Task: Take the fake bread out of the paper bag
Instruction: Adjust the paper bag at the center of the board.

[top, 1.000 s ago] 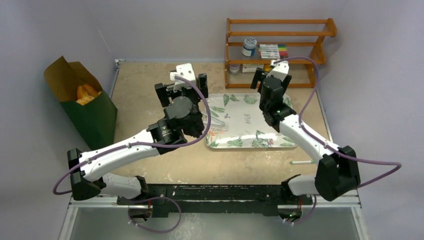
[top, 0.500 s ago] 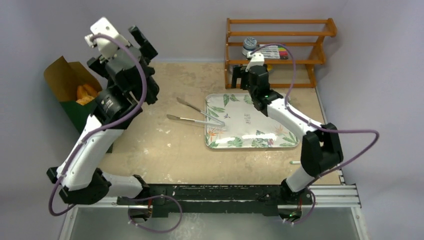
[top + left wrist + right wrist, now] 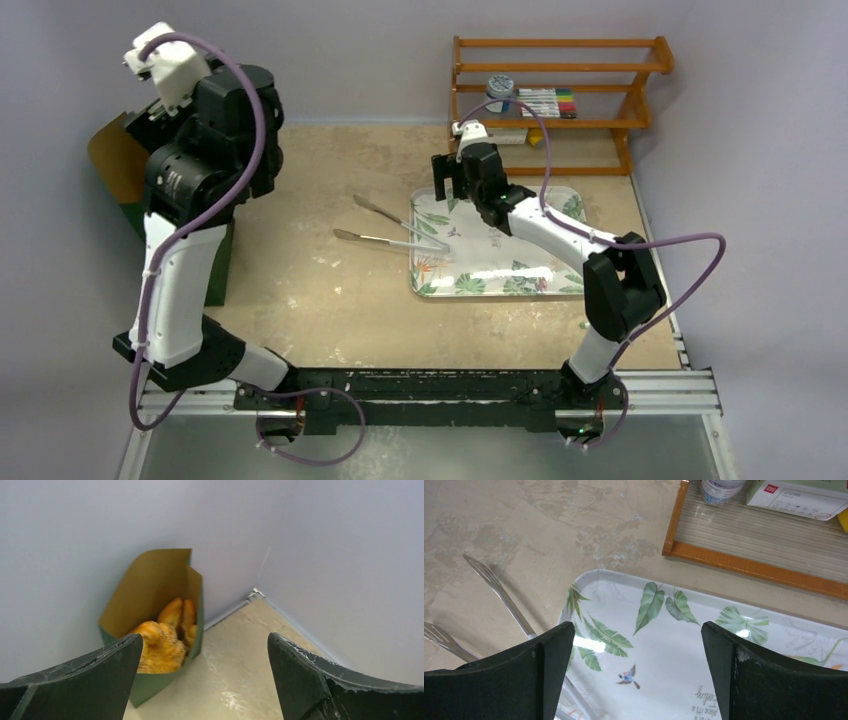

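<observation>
At the far left, by the table's left edge and close to the wall, the large dark green paper bag [image 3: 150, 580] with a kraft brown inside stands upright and open. The golden-orange fake bread pieces [image 3: 162, 640] lie piled inside it, below the rim. The left gripper [image 3: 204, 650] hangs high above and apart from the bag, its jaws spread wide and holding nothing. From the top camera the raised left arm hides most of the bag.

Further right, a pair of slim metal tongs [image 3: 395, 228] lies on the tan table, its joined end reaching onto the left side of a white leaf-printed rectangular tray [image 3: 520, 288]. The right gripper [image 3: 638, 630] hovers over the tray's far-left corner, jaws wide and empty. An orange wooden rack [image 3: 560, 70] stands behind the tray.
</observation>
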Motion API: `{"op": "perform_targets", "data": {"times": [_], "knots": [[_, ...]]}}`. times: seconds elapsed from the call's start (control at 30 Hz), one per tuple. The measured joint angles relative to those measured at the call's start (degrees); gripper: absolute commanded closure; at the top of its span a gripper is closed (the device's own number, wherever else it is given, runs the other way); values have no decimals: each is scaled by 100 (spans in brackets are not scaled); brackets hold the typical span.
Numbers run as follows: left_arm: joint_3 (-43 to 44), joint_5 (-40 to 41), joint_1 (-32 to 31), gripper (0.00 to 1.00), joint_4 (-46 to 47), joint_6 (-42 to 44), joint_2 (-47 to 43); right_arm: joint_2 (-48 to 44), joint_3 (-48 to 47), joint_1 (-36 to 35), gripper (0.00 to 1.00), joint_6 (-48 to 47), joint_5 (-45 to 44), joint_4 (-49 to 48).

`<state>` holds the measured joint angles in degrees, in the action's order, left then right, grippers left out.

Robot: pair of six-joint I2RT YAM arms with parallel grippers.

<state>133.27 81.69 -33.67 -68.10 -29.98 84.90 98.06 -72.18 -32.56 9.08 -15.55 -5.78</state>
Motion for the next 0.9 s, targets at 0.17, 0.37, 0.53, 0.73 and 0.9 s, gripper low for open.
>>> {"op": "perform_targets", "data": {"times": [0.17,0.37,0.53,0.73,0.9], "knots": [[-107,-299,748,3,-540,-203,-260,0,2,-7,0,55,2,24],[-748,-1045,2061,3,-542,-68,-365,-72,181,-94,0,181,2,-15],[-1423,-1633,2660,4,-321,61,-378,-170,367,-168,0,256,7,-35],[-2070,-2210,2903,5,236,131,-490,-284,442,-219,0,289,7,-74],[-2210,-2468,2994,5,496,164,-540,-282,442,-232,0,289,4,-101]]}}
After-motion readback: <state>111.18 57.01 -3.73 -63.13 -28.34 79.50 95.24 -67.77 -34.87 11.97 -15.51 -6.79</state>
